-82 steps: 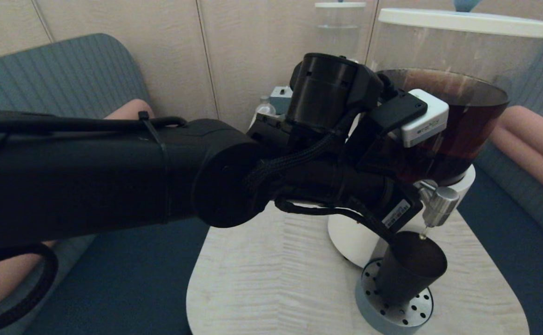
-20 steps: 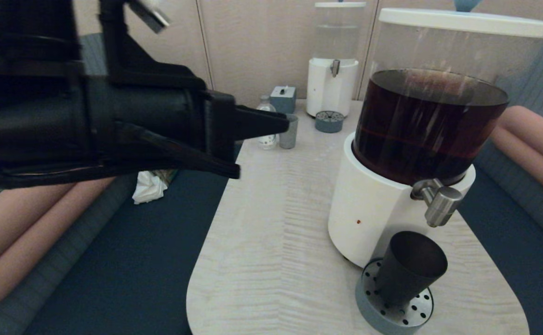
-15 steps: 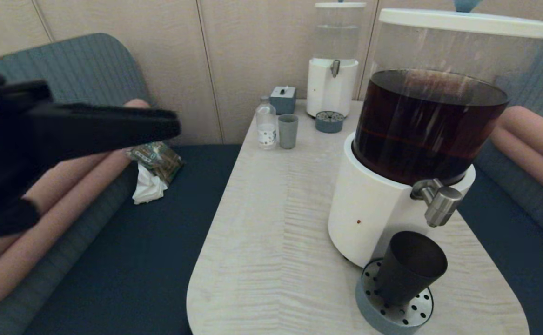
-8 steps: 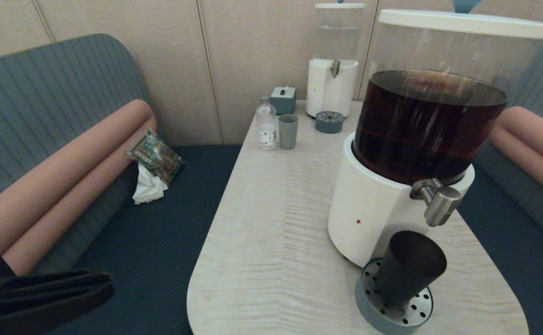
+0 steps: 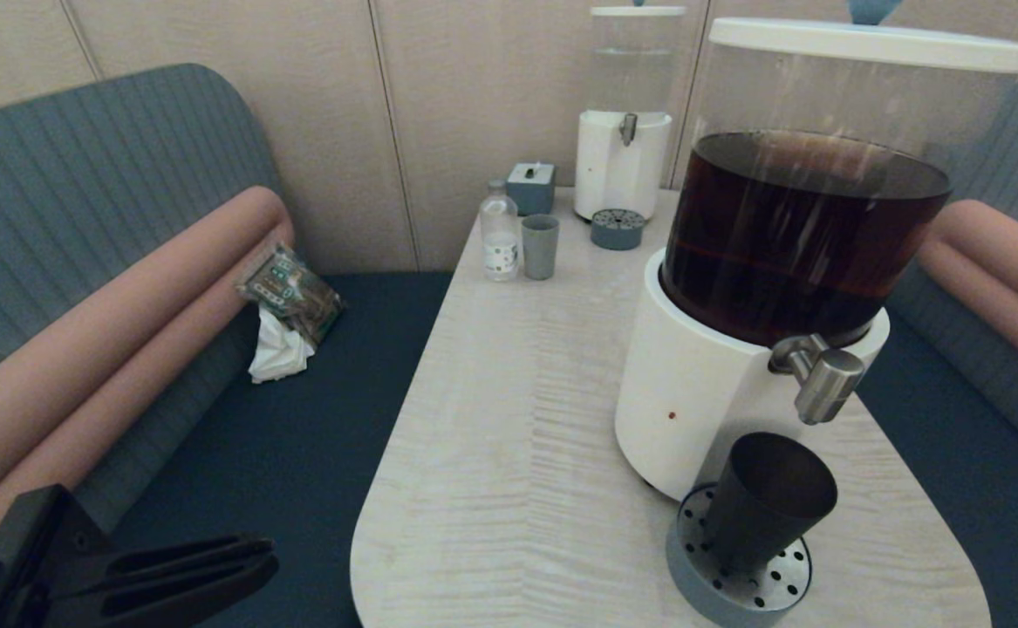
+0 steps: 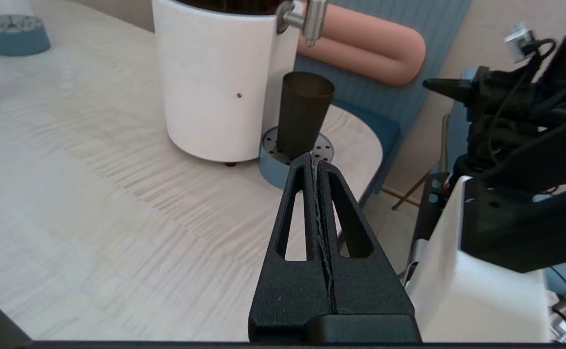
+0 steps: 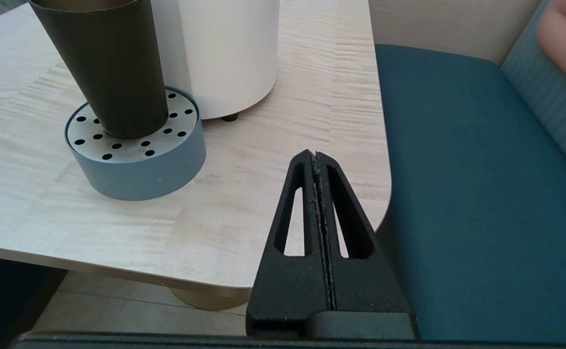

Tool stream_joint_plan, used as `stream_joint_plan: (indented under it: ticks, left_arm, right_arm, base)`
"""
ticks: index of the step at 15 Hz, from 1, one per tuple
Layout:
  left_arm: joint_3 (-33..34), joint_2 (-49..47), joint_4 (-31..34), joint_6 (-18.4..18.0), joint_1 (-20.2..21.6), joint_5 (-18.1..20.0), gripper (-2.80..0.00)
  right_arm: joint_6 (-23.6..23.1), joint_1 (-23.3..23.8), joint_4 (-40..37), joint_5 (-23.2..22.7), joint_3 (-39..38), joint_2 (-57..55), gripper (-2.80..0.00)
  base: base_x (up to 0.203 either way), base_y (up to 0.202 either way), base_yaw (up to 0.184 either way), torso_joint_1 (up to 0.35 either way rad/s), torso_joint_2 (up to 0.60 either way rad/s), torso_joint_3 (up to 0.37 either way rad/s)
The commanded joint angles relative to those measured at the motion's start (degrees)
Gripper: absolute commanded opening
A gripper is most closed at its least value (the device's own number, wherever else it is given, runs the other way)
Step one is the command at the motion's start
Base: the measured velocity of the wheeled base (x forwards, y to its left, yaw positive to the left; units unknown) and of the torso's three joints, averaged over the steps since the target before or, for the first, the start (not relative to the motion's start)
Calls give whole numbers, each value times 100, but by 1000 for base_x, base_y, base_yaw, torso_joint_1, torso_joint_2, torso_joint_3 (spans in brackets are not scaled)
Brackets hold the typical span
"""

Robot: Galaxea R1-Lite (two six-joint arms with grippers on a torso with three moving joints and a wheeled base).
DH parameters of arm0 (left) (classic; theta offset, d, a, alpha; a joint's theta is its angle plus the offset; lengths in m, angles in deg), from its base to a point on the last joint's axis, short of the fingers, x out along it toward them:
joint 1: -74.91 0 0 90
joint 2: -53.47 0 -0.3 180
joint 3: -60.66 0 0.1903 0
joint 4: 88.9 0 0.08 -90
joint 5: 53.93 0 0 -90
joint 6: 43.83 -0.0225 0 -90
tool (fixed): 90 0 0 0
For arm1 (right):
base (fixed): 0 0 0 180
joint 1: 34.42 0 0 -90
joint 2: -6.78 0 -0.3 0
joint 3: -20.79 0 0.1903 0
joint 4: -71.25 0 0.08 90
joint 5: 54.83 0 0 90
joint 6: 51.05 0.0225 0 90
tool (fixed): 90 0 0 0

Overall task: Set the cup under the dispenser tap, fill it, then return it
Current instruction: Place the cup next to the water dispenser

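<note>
Pale wood-grain tabletop [image 5: 509,453] fills the middle of a booth, with blue-grey bench seats and pink bolsters on both sides. At its near right end stands the large dispenser [image 5: 735,384], white-based and holding dark brown liquid. The dispenser tap [image 5: 823,384] juts from the base toward the robot's right.

The cup [image 5: 766,501] stands upright on the round perforated drip tray [image 5: 709,571], directly below the spout and touching neither gripper. No stream shows between spout and cup. The head view looks into the cup's mouth, but the inside is too dark to tell how much liquid it holds.

The left gripper [image 5: 251,558] sits low at the robot's left, off the tabletop's edge and well apart from the cup, its jaws pressed together on nothing. In the left wrist view its tips [image 6: 314,167] point toward the cup and tray. The right gripper [image 7: 314,155] does not show in the head view; its own camera places it just off the tabletop's near right corner, beside the drip tray, jaws likewise closed and empty.

Judging by this, the placing step is done, since the cup is under the tap. Whether filling is complete cannot be read. The return is clearly left: one arm must open its jaws, take the cup and carry it back.

Farther along the tabletop stand a small bottle [image 5: 500,235], a grey-green cup [image 5: 540,246] and a smaller clear dispenser [image 5: 624,131].
</note>
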Motion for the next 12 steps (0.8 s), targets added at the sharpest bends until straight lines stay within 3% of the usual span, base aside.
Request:
stream_joint_plan:
  ticks: [1,12]
  left_arm:
    - [23,-345,-134,-11,10,25,-280]
    - [23,-1635,-504,-398,-4,18,-280]
  right_arm:
    - [-1,-2,3,-3,-53,6,-280]
    - [-1,-2,3,-3,-53,6,-280]
  base:
    - [0,0,0,0,0,0]
    - [0,0,0,0,0,0]
